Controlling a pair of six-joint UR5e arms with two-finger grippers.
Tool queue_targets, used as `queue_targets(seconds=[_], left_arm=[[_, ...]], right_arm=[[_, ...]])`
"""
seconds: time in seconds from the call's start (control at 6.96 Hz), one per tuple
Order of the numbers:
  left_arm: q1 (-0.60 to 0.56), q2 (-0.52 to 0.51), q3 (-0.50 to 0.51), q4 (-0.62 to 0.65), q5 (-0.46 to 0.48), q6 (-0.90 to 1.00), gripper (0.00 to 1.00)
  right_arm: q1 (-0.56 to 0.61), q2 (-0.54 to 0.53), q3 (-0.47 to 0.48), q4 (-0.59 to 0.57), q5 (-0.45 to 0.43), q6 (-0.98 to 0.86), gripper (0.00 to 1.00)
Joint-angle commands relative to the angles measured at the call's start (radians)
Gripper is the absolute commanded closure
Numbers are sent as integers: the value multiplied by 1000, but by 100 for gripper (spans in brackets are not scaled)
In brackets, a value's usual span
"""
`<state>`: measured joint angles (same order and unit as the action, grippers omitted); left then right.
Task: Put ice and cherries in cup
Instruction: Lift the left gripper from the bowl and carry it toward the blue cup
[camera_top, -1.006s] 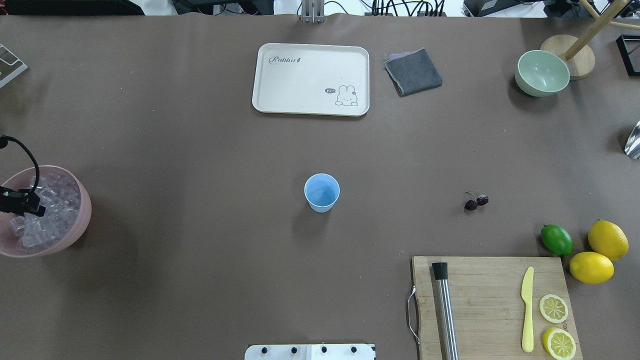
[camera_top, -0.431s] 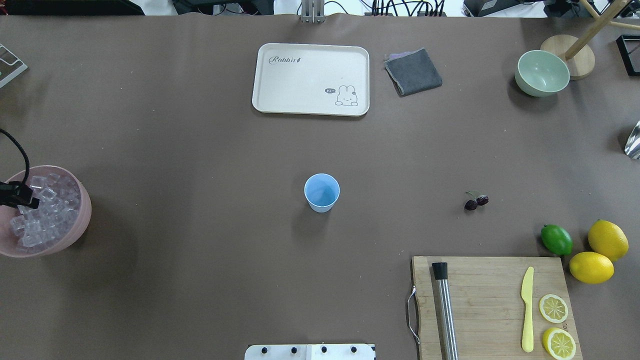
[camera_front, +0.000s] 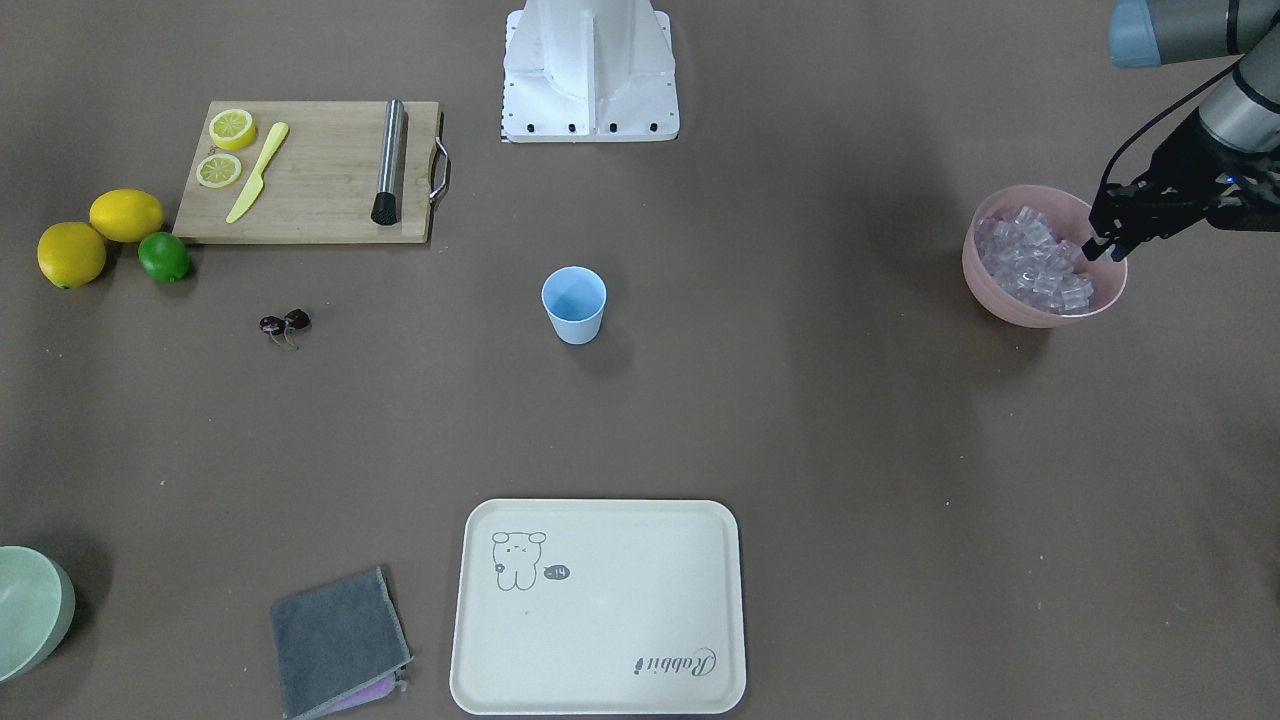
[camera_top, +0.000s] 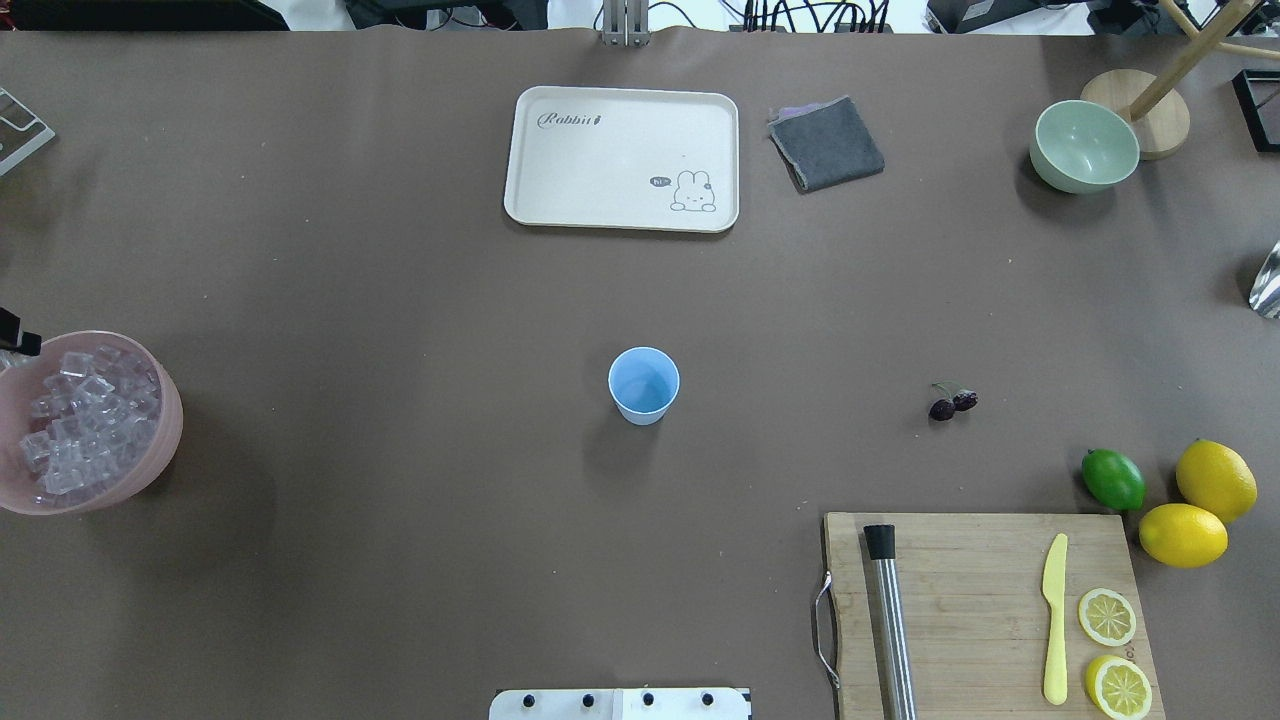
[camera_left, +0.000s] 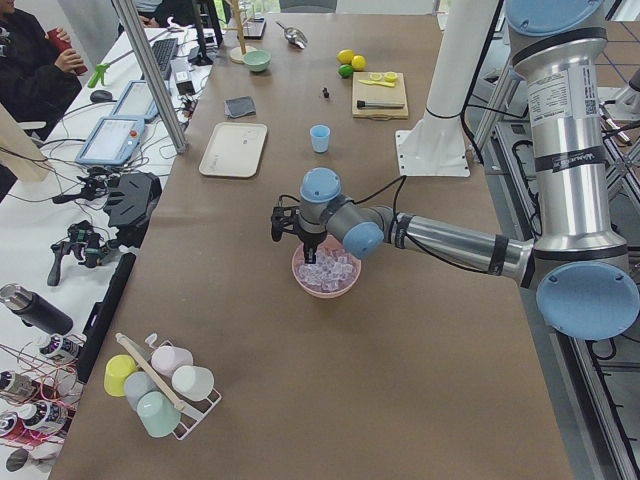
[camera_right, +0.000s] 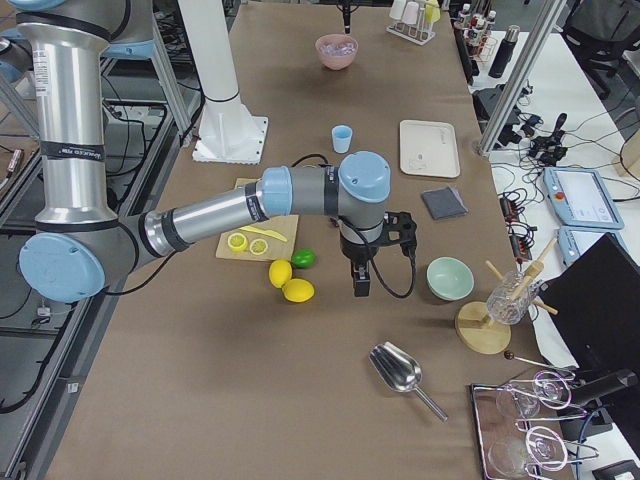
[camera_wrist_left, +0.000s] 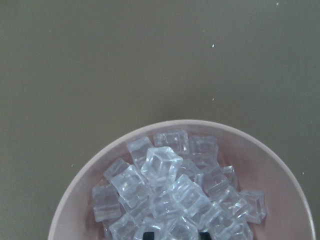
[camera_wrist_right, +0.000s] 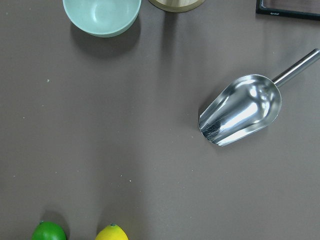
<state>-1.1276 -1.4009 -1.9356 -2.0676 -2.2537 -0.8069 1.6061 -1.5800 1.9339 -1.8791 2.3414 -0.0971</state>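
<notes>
The light blue cup (camera_top: 643, 385) stands upright mid-table and looks empty. The dark cherries (camera_top: 952, 403) lie on the table to its right, but to its left in the front-facing view (camera_front: 284, 322). The ice (camera_top: 85, 420) fills a pink bowl (camera_top: 168, 440) at the left edge. My left gripper (camera_front: 1105, 248) hangs above the bowl's outer rim, fingers a little apart, most likely closed on an ice cube. The left wrist view looks down on the ice (camera_wrist_left: 170, 195). My right gripper (camera_right: 360, 285) shows only in the exterior right view, above the table near the lemons; I cannot tell its state.
A cream tray (camera_top: 560, 190), a grey cloth (camera_top: 826, 142) and a pale green bowl (camera_top: 1085, 145) lie at the far side. A cutting board (camera_top: 970, 600) with a steel bar, knife and lemon slices sits front right, next to a lime (camera_top: 1113, 479) and two lemons. A metal scoop (camera_wrist_right: 242, 110) lies far right.
My left gripper has moved from over the middle of the ice bowl toward the bowl's outer, far rim, almost leaving the overhead view. Nothing else has moved, save most likely an ice cube in its grip.
</notes>
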Motion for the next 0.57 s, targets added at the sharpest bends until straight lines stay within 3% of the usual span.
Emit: queue_targets(seconds=[0.0, 0.43], left_arm=[[-21, -93, -9, 1, 0, -15, 100], [61, -254, -17, 3, 25, -274, 100]], right_arm=[[1, -17, 23, 11, 1, -9, 0], [1, -35, 22, 52, 6, 5, 0]])
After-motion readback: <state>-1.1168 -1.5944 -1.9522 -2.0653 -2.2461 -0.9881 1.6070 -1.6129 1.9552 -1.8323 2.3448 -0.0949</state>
